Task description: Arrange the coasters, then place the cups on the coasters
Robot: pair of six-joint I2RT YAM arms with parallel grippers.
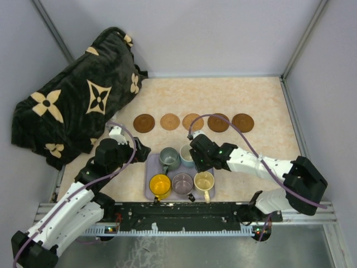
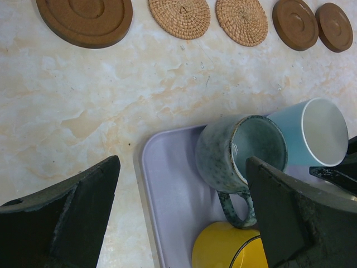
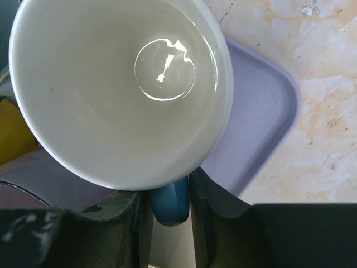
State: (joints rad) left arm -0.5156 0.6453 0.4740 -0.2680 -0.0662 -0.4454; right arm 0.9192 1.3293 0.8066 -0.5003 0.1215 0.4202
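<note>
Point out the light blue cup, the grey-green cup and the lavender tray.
light blue cup (image 2: 323,131), left wrist view, on its cream inside.
grey-green cup (image 2: 220,151), left wrist view, on its speckled outer wall.
lavender tray (image 2: 173,195), left wrist view, on its bare floor.

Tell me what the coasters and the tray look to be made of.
Two tan coasters: woven rattan or straw, by the spiral weave. Three dark brown coasters: probably matte wood, with smooth turned rings; could be moulded. Lavender tray: likely plastic, smooth with a soft sheen.
</note>
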